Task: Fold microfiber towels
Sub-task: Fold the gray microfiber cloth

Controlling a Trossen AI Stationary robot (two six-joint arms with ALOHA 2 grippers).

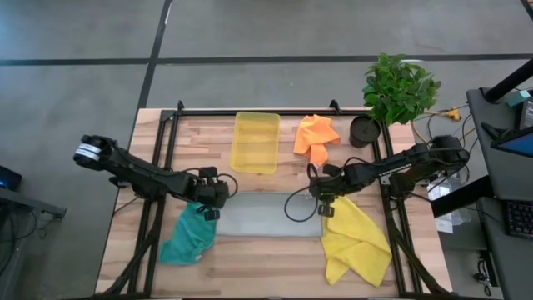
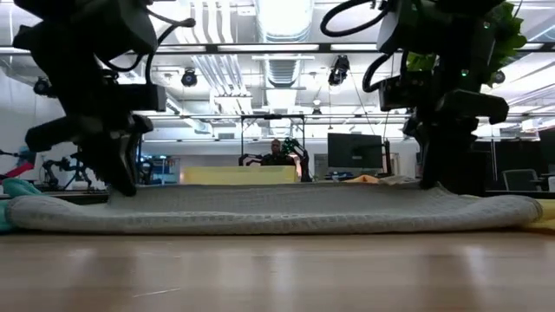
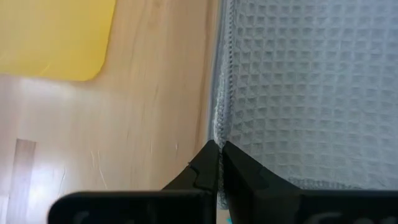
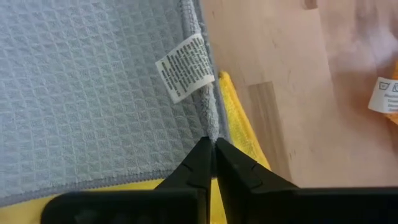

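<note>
1. Far left on the wooden tabletop (image 1: pixel 266 250): the teal towel (image 1: pixel 188 237) sits crumpled near the front-left, just beside the left end effector (image 1: pixel 210 200).
2. That left end effector has its fingers (image 3: pixel 205 171) pressed together, pinching the left edge of the light grey towel (image 1: pixel 268 215). The wrist view shows the hem caught right between the tips.
3. The grey towel itself lies flat in the middle of the tabletop, stretched between both end effectors.
4. Behind it sits the translucent yellow tray (image 1: pixel 256 142), and to the right of that the orange towel (image 1: pixel 316 137), bunched up.
5. The right end effector (image 1: pixel 322 202) is also clamped shut on the grey towel's right edge, just next to its white care label (image 4: pixel 185 67).
6. The yellow towel (image 1: pixel 356 244) lies rumpled at the front-right, its edge tucked under the grey towel's edge right by the end effector.
7. A potted plant (image 1: pixel 393 93) stands at the back-right corner.
</note>
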